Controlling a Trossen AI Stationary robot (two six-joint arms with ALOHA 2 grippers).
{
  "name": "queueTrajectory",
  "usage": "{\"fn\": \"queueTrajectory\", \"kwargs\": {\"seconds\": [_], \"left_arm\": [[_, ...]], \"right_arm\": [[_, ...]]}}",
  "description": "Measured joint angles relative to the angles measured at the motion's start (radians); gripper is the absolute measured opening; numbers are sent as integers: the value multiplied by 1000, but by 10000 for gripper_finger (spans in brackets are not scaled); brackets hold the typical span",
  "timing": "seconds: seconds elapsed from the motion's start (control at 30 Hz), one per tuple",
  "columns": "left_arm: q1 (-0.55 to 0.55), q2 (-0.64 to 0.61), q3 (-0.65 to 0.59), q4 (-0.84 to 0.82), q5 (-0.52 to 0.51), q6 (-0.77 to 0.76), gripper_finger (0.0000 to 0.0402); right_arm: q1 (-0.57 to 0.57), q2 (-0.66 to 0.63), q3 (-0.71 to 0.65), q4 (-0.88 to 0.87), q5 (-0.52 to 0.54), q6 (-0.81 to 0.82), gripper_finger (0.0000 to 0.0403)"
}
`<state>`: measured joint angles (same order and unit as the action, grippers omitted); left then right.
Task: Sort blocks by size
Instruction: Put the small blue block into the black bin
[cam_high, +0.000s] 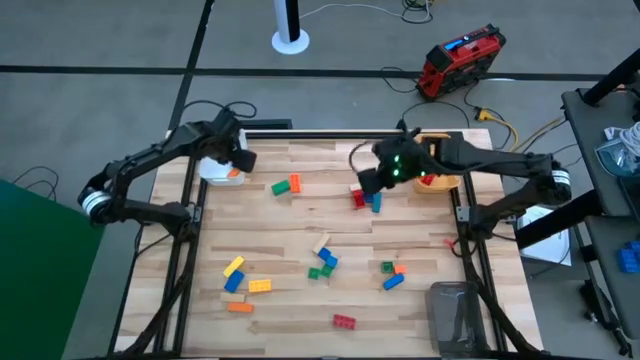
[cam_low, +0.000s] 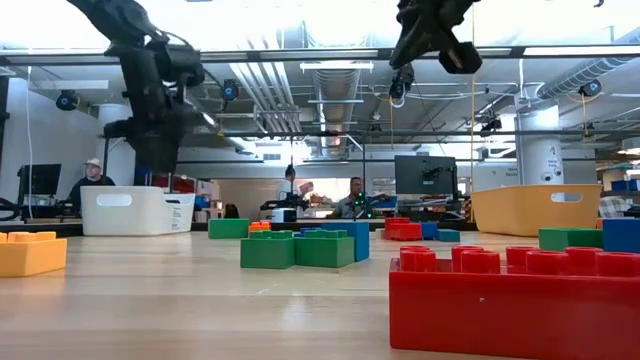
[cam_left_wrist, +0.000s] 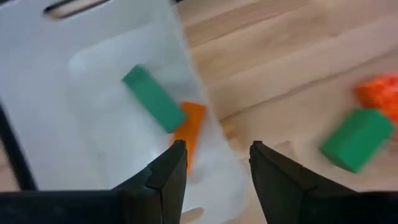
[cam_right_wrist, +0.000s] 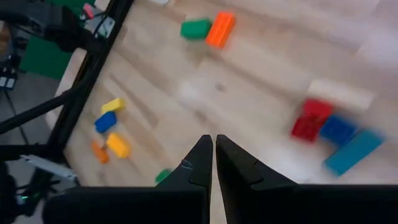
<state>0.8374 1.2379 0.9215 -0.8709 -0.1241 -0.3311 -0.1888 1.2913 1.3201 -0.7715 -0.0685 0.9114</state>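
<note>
At the far left corner of the pale wooden counter (cam_high: 300, 240) the left claw (cam_left_wrist: 212, 163) hangs with its fingers spread and empty over the white rectangular plastic bin (cam_high: 212, 172), which already holds a green brick (cam_left_wrist: 153, 98) lying across an orange one (cam_left_wrist: 190, 127); this looks like the end of a drop, and the clean way out is to lift straight up clear of the bin wall before swinging toward the next piece. Just beside the bin, on the counter, a green and orange pair of bricks (cam_high: 286, 185) lies close at hand and seems the easiest next pick. The small studded plastic bricks (cam_high: 325, 260) are mostly still unsorted, scattered over the middle and near half in yellow, blue, orange, green, beige and red, of differing lengths. Further right, the right claw (cam_right_wrist: 214, 152) hovers above the counter with its fingers pressed together on nothing, near a red and blue cluster (cam_high: 366, 199), with the orange-yellow bin (cam_high: 440, 183) behind it at the far right edge.
</note>
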Motion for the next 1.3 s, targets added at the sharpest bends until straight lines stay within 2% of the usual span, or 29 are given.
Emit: {"fn": "queueTrajectory", "kwargs": {"seconds": [0.2,0.43,0.73,0.87,1.0,1.17,1.3], "left_arm": [[-106,-90,0,52,31,17,153],[-233,-191,0,151,33,16,153],[-307,-282,0,188,32,14,153],[-309,-304,0,188,32,14,153],[-309,-313,0,184,32,13,153],[-309,-314,0,181,32,12,153],[-309,-312,0,181,32,12,153]], "right_arm": [[134,66,0,9,22,194,13],[265,213,72,19,18,225,13],[306,432,247,-48,-19,269,13],[318,517,309,-74,-32,265,13],[320,586,369,-141,-94,326,13],[336,666,443,-217,-121,377,14],[348,721,493,-268,-123,398,40]]}}
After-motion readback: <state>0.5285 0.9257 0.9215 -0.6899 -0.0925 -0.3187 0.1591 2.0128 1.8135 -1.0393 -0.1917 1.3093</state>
